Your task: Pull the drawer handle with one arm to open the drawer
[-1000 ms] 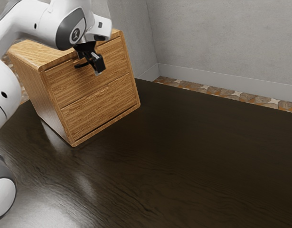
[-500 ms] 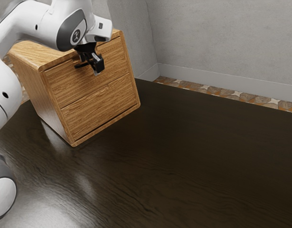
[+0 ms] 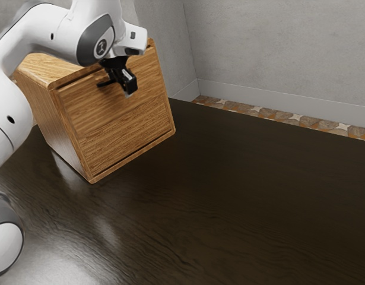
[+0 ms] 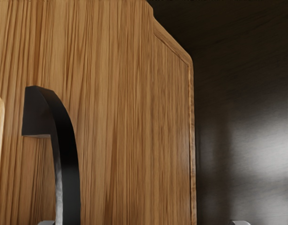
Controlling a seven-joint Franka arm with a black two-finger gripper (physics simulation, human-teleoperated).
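A wooden cabinet (image 3: 111,127) stands at the back left of the dark table. Its front faces the exterior view's right, and a black curved handle (image 3: 105,84) sits near the top of it. My gripper (image 3: 125,81) is right at that handle, against the upper part of the front. In the wrist view the handle (image 4: 62,159) arcs over the wood grain of the drawer front (image 4: 129,122), close beside one fingertip (image 4: 46,222). The other fingertip (image 4: 239,222) stands far off, so the gripper is open around the handle.
The dark wooden table (image 3: 229,202) stretches wide toward the exterior view's right and front. Grey walls (image 3: 277,47) with a patterned floor strip (image 3: 289,116) close the back. My white arm (image 3: 45,29) passes over the cabinet's top.
My hand and the handle have shifted slightly toward the exterior view's right. The seam between the upper and lower drawer fronts no longer shows on the cabinet's face.
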